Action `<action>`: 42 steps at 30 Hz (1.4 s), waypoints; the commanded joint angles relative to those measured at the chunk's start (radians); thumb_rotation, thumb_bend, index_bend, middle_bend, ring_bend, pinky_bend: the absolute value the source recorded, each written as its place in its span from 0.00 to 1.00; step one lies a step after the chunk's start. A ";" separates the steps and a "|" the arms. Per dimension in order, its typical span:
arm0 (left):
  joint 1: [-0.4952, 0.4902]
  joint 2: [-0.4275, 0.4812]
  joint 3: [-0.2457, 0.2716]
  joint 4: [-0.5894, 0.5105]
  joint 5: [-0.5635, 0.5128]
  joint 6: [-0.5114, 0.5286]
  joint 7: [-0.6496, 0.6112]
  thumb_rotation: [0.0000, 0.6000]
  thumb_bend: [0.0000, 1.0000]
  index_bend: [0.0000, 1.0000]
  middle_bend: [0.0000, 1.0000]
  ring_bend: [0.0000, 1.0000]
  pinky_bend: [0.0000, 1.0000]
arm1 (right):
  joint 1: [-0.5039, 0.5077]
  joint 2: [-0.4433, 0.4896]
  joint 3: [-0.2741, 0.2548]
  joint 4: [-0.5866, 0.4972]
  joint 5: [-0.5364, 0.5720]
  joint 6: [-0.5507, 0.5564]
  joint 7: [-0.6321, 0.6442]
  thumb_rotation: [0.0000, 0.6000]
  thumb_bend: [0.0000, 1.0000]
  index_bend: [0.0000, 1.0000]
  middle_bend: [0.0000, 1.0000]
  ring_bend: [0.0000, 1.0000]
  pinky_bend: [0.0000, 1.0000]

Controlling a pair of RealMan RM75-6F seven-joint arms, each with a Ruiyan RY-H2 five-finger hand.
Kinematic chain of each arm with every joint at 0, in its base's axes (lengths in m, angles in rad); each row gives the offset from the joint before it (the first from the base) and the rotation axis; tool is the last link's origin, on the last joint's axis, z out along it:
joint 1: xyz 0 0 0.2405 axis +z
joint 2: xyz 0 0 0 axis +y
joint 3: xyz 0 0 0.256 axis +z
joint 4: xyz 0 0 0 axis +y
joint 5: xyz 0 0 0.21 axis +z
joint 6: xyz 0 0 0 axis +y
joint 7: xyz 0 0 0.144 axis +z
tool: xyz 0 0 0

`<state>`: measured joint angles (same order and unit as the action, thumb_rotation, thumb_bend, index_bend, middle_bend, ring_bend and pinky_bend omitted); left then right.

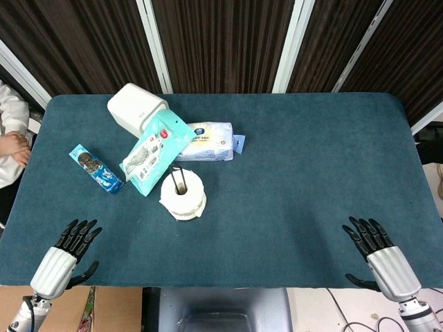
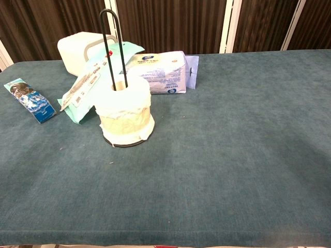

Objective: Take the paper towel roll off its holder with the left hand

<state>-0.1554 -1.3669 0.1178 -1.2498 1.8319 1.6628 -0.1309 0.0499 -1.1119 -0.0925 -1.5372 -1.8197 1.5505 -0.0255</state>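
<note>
The white paper towel roll (image 1: 183, 194) (image 2: 124, 109) stands upright on its black wire holder (image 2: 113, 44), whose tall loop rises through the roll's core. It sits left of the table's middle. My left hand (image 1: 69, 250) lies at the near left edge of the table, fingers spread, holding nothing, well short of the roll. My right hand (image 1: 377, 249) lies at the near right edge, fingers also spread and empty. Neither hand shows in the chest view.
Behind the roll lie a teal wipes packet (image 1: 156, 152) (image 2: 88, 85), a white tissue pack (image 1: 205, 142) (image 2: 158, 72) and a white box (image 1: 136, 108) (image 2: 83, 49). A blue cookie packet (image 1: 95, 168) (image 2: 29, 99) lies to the left. A person's arm (image 1: 12, 142) shows at the far left edge.
</note>
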 commanded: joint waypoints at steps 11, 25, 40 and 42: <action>-0.079 -0.202 -0.075 0.095 -0.048 0.045 -0.562 1.00 0.37 0.00 0.00 0.00 0.00 | 0.011 -0.009 -0.019 -0.008 -0.026 -0.025 -0.025 1.00 0.00 0.00 0.00 0.00 0.00; -0.229 -0.380 -0.230 0.022 -0.290 -0.272 -0.431 1.00 0.36 0.00 0.00 0.00 0.00 | 0.006 -0.023 0.000 -0.019 0.017 -0.031 -0.084 1.00 0.00 0.00 0.00 0.00 0.00; -0.315 -0.570 -0.325 0.146 -0.433 -0.409 -0.337 1.00 0.36 0.00 0.00 0.00 0.00 | 0.003 -0.012 -0.012 -0.016 0.012 -0.029 -0.070 1.00 0.00 0.00 0.00 0.00 0.00; -0.323 -0.577 -0.337 0.133 -0.447 -0.425 -0.339 1.00 0.36 0.00 0.00 0.00 0.00 | 0.003 -0.010 -0.013 -0.016 0.011 -0.028 -0.068 1.00 0.00 0.00 0.00 0.00 0.00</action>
<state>-0.4734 -1.9389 -0.2134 -1.1107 1.3911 1.2444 -0.4706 0.0532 -1.1224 -0.1052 -1.5532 -1.8088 1.5222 -0.0937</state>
